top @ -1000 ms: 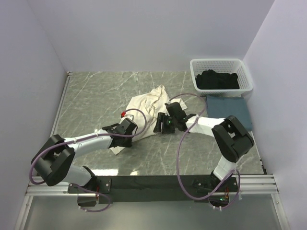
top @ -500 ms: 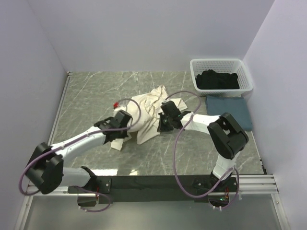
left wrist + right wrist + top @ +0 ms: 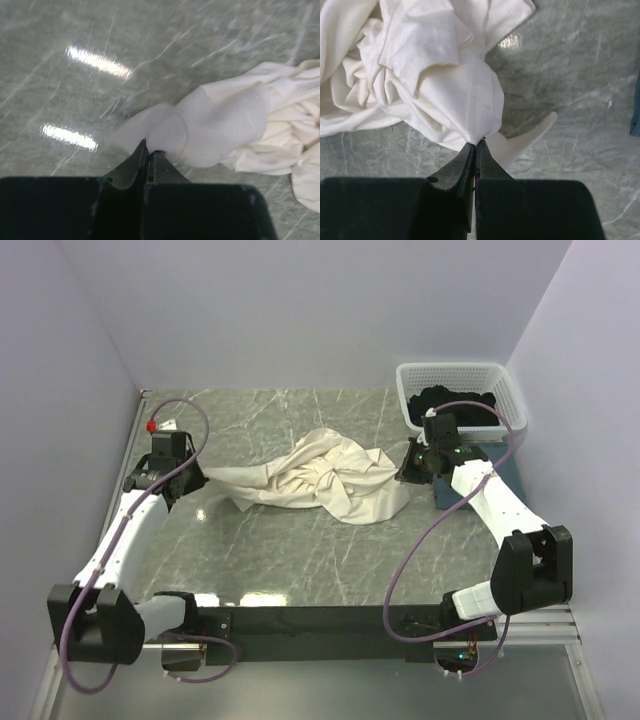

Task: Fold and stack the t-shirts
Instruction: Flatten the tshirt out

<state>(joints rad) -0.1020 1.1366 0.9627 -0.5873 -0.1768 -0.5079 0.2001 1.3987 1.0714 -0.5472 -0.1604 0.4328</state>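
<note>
A crumpled cream t-shirt (image 3: 320, 478) lies stretched across the middle of the marble table. My left gripper (image 3: 192, 474) is shut on its left end, and in the left wrist view the cloth (image 3: 215, 125) bunches right at the closed fingertips (image 3: 148, 148). My right gripper (image 3: 408, 472) is shut on the shirt's right edge; the right wrist view shows the cream fabric (image 3: 450, 95) pinched at the closed tips (image 3: 478, 143). A folded dark blue t-shirt (image 3: 500, 472) lies flat at the right, partly hidden by the right arm.
A white basket (image 3: 460, 375) holding dark clothes (image 3: 458, 405) stands at the back right. Walls close in the table on the left, back and right. The arm bases and cables run along the near edge.
Both grippers closed on the cream t-shirt near the table's middle, then pulled apart, left going far left and right going right. The shirt is now drawn out sideways between them.
</note>
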